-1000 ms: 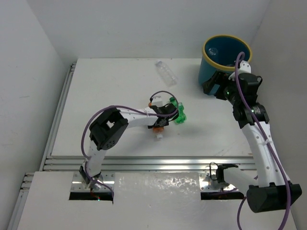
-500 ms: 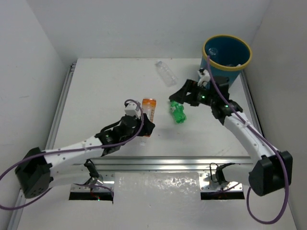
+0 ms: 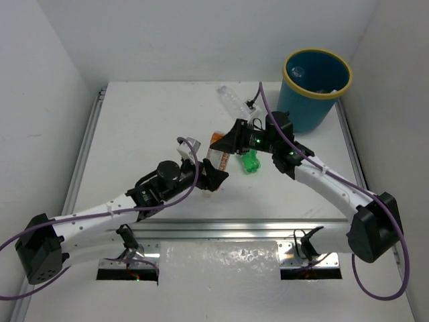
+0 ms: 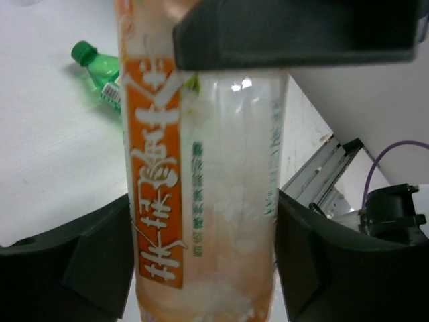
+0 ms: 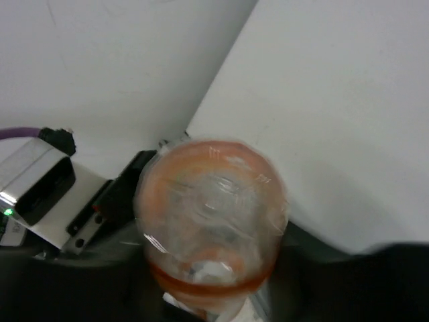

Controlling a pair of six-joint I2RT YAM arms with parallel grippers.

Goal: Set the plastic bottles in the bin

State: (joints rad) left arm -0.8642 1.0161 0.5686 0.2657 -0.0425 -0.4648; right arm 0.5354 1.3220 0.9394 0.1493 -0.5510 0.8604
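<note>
An orange bottle [image 3: 220,153] [image 4: 201,201] [image 5: 211,221] is held upright over the table's middle, between both grippers. My left gripper [image 3: 213,176] [image 4: 204,221] has a finger against each side of its lower part. My right gripper [image 3: 228,142] [image 5: 214,235] is shut on its upper part, with the bottle's end facing that wrist camera. A green bottle [image 3: 251,162] [image 4: 100,70] lies on the table just right of them. A clear bottle [image 3: 231,100] lies further back. The teal bin [image 3: 305,111] with a yellow rim stands at the back right.
Inside the bin a clear bottle [image 3: 298,70] shows. An aluminium rail [image 3: 221,228] runs along the table's near edge. White walls close the table in on the left, back and right.
My left arm lifted the orange bottle off the table and stretched toward the middle. My right arm swung from the bin down to the bottle and shut on its top.
</note>
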